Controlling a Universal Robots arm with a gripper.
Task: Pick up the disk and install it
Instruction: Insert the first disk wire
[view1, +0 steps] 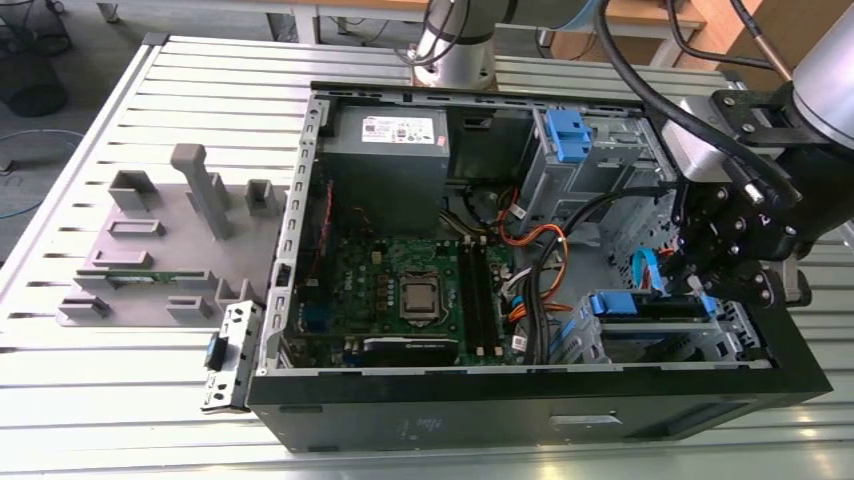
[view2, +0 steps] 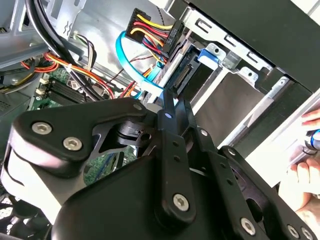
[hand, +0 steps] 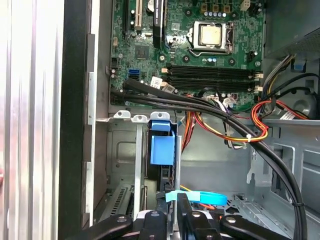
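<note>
The disk (view1: 646, 306) sits in the lower right of the exterior view, seated in the metal drive bay at the front corner of the open computer case, its blue carrier frame facing up. In the first wrist view it (hand: 162, 150) appears at lower centre, standing on edge in the bay with its blue plastic tab showing.
</note>
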